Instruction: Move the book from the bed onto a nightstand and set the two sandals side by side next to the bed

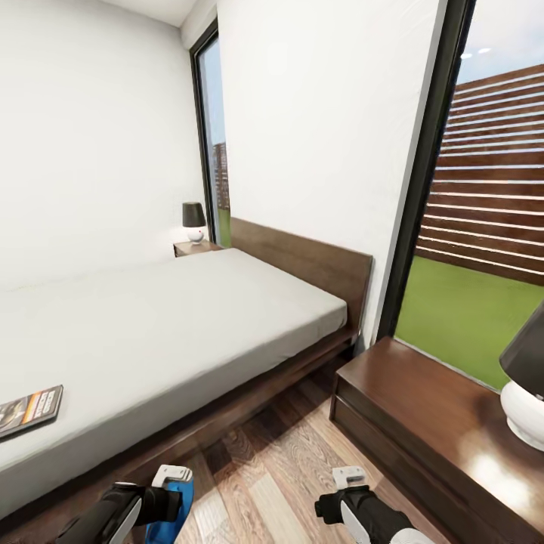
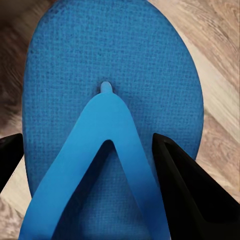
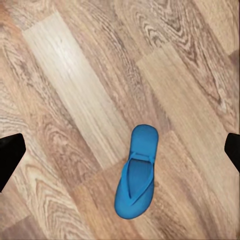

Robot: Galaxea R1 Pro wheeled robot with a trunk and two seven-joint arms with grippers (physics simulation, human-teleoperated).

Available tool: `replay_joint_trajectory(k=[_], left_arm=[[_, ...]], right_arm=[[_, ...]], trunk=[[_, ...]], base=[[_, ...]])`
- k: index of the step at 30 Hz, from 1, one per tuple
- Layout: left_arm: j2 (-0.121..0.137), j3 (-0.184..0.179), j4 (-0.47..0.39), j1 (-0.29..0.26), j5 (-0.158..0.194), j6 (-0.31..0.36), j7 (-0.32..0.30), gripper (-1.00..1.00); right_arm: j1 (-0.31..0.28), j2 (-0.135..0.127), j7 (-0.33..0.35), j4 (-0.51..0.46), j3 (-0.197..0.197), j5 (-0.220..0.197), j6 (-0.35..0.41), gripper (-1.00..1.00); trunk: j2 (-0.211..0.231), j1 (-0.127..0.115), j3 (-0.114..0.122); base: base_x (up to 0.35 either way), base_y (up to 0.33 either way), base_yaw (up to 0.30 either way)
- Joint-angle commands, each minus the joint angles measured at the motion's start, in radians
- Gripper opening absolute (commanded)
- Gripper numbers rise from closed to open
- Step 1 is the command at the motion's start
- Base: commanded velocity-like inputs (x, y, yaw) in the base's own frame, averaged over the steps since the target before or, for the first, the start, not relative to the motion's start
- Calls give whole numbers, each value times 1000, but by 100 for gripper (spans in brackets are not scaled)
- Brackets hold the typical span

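Left wrist view puts one blue sandal [image 2: 112, 130] lengthwise between the left gripper [image 2: 95, 187]'s partly closed fingers, gripped and held up off the floor, while the other sandal [image 3: 136, 171] lies flat on the floor [image 3: 75, 90] beneath the open right gripper [image 3: 120, 152].

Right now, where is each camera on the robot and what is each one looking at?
Head view: up on the head, looking forward and down over the bed, the book and a nightstand; both arms show, the left tool at a blue sandal.
Left wrist view: by the left tool, looking close at that sandal; dark fingers flank it.
Right wrist view: by the right tool, looking down at the wood floor and another sandal; fingertips show at the edges.
Shared: head and left wrist views show the same sandal.
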Motion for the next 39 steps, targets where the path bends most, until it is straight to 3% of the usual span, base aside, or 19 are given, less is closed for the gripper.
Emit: replay_joint_trajectory(k=[1,39], left_arm=[[1,-4,-2,0,2,4,0,-100],[0,-2,-7,-1,5,13,8,-100]], right_arm=[[-2,0,-8,-2,8,-2,9,100],[-8,-1,-22,4,9,-2,26,100]], trunk=[[-8,4,-4],[-274,149,-123]], base=[[0,0,0],[0,0,0]])
